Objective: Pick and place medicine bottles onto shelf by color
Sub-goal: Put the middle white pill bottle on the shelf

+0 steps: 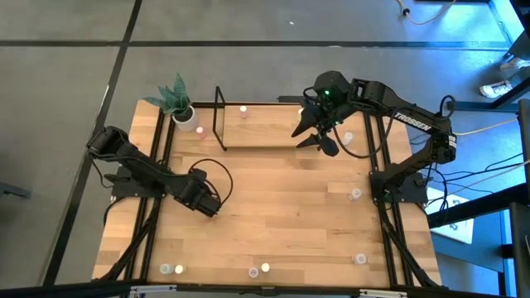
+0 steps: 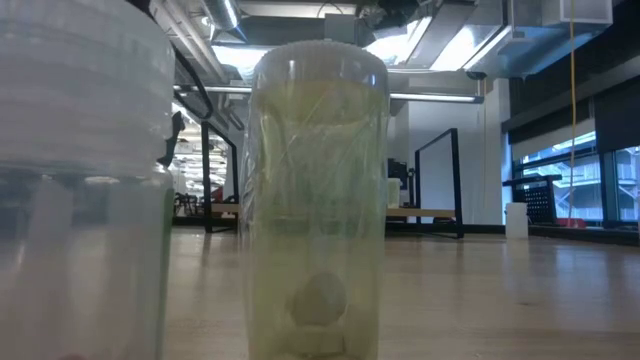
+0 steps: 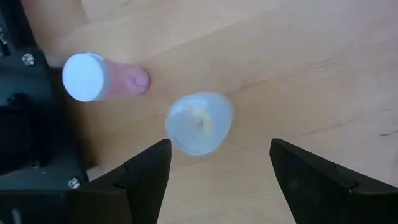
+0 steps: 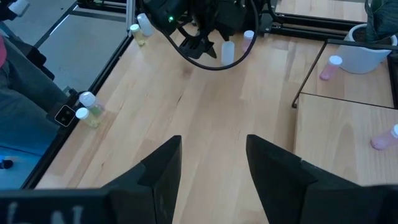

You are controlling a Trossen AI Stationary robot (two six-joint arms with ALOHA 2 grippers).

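High view is showing the left gripper (image 1: 207, 201) hovering left of centre, fingers spread over a whitish bottle (image 3: 199, 122) as if lining up a grab, while the right gripper (image 1: 317, 135), also spread, is waiting beside the shelf (image 1: 257, 136) at upper centre.

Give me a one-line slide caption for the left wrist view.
Left gripper open above the tabletop, a pale bottle between its fingers and a pink bottle beside it.
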